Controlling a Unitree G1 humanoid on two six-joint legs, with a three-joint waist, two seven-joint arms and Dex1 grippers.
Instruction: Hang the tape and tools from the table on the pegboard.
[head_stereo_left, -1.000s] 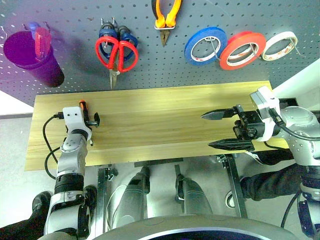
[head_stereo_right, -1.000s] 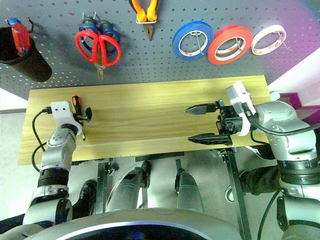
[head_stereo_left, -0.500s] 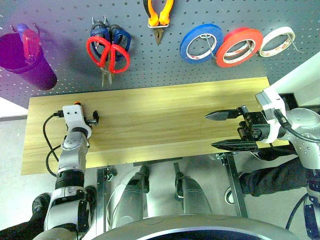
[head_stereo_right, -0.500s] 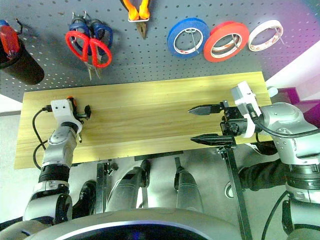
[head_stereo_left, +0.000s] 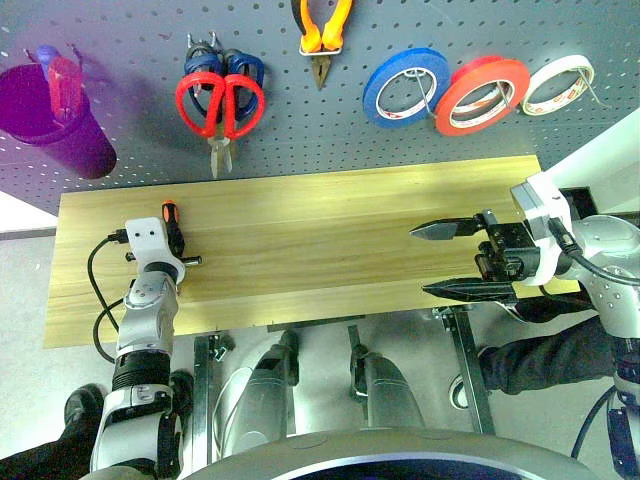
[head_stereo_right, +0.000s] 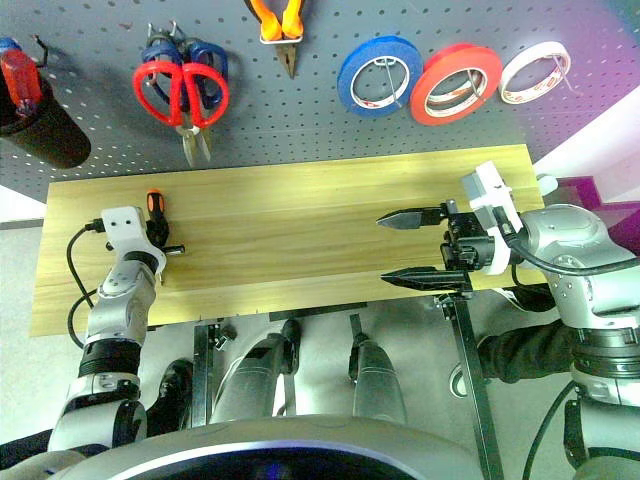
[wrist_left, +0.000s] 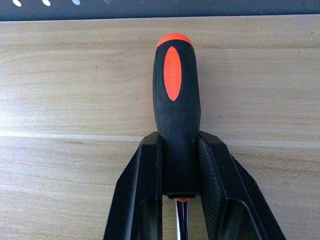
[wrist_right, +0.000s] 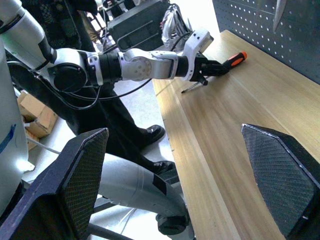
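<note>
A screwdriver (wrist_left: 177, 100) with an orange-and-black handle lies on the light wooden table (head_stereo_left: 320, 230) at its left end. My left gripper (wrist_left: 179, 139) is shut on the lower part of the handle, which also shows in the head view as the screwdriver (head_stereo_left: 171, 215). My right gripper (head_stereo_left: 450, 260) hangs open over the table's right part, pointing left, with nothing in it. On the dark grey pegboard (head_stereo_left: 130, 40) hang the red-orange tape (head_stereo_left: 482, 95), red-handled scissors (head_stereo_left: 222, 100) and orange-handled pliers (head_stereo_left: 322, 30).
A blue roll (head_stereo_left: 405, 87) and a cream-white roll (head_stereo_left: 558, 85) hang beside the red-orange tape. Blue-handled scissors (head_stereo_left: 245, 68) hang behind the red ones. A purple cup (head_stereo_left: 55, 115) holding a red-handled thing is fixed at the pegboard's left.
My left gripper has shut on the screwdriver's handle. The right arm has kept still. The whole picture has shifted a little.
</note>
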